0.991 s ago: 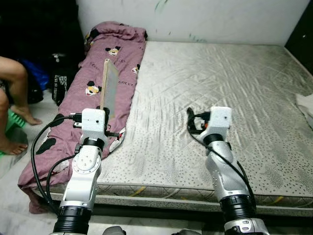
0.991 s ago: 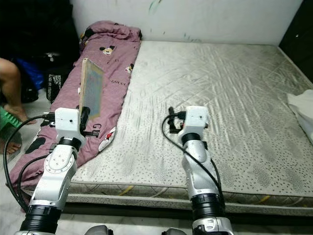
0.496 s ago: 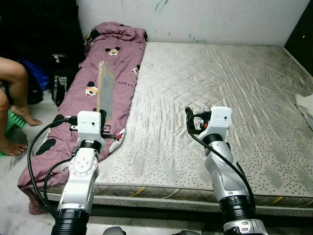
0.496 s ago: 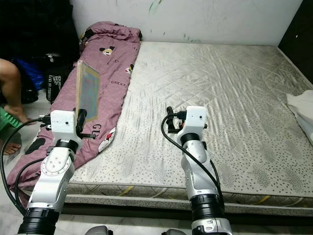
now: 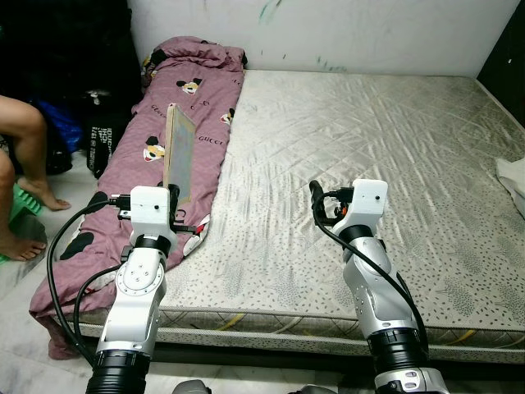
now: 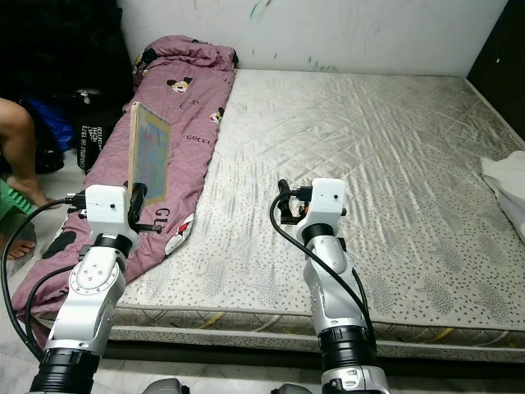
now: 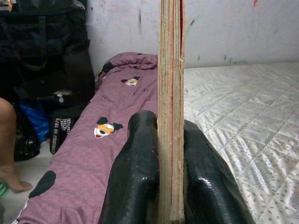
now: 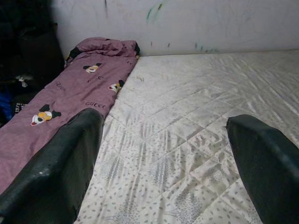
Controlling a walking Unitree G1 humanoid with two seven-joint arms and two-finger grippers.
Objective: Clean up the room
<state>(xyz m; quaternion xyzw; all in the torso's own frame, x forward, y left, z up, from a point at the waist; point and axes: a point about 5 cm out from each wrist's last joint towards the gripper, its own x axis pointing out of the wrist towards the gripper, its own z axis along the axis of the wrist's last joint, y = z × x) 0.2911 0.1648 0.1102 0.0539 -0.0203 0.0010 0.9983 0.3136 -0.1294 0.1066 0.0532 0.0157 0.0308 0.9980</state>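
My left gripper (image 5: 175,195) is shut on a thin flat book (image 5: 179,153), held upright on its edge above the purple blanket (image 5: 176,107). In the left wrist view the book's yellowed pages (image 7: 170,107) stand clamped between the two black fingers (image 7: 135,177). The blanket with cartoon mouse prints lies along the left side of the bare grey mattress (image 5: 369,139). My right gripper (image 5: 317,201) hovers open over the middle of the mattress with nothing between its fingers (image 8: 60,163).
A person's bare legs (image 5: 20,156) are at the far left beside dark bags (image 5: 98,123) on the floor. A white cloth (image 5: 513,180) lies at the mattress's right edge. A white wall (image 5: 328,33) backs the bed. A dark cabinet (image 5: 504,57) stands at the right.
The left arm has stayed nearly in place with the book, which stays upright. The right arm has barely moved.
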